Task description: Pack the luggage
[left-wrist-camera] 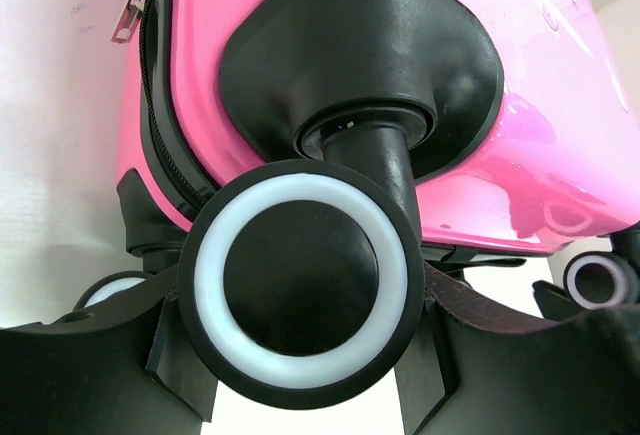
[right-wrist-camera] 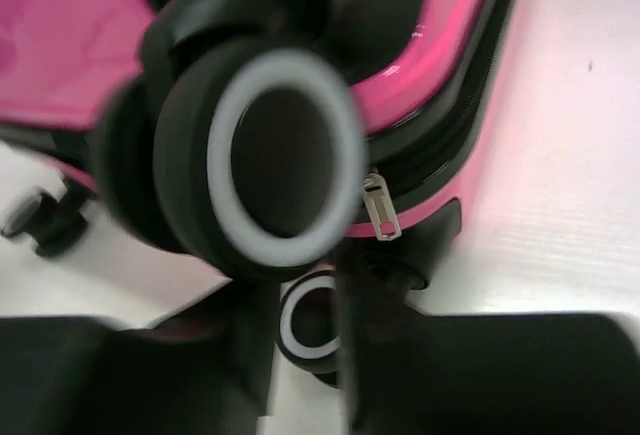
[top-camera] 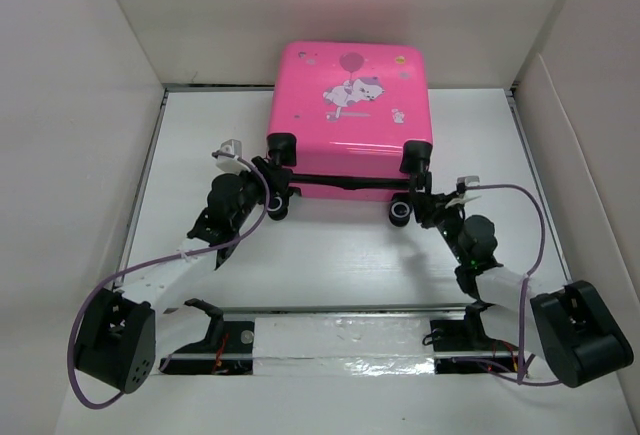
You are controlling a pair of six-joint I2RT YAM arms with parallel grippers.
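While the luggage (top-camera: 350,95) lies flat on the table (top-camera: 330,255) in the upper middle of the overhead view, printed side up and wheels pointing toward the bottom of the frame, its two halves are together, so honestly I can't see the lining or whether anything's packed in there. The seam looks shut from both wrist views too, with a zipper pull (left-wrist-camera: 130,15) hanging at the upper left of the left wrist picture and a second zipper pull (right-wrist-camera: 380,205) just right of centre in the right wrist one. The left gripper (left-wrist-camera: 300,365) is clamped on a caster wheel (left-wrist-camera: 300,285), the one with the white ring, with its fingers (left-wrist-camera: 180,355) pressed to either side at the bottom of the frame. The right gripper (right-wrist-camera: 310,375) is at the case's lower right corner by the other casters. That view is blurry: its fingers look only a little apart with a lower wheel (right-wrist-camera: 308,320) showing through the gap, and I can't tell if they're pinching anything. My read is that these shots can't confirm the packing is done. With both arms at the wheel end, I'd guess it's a repositioning step, either ahead of opening or after closing up.
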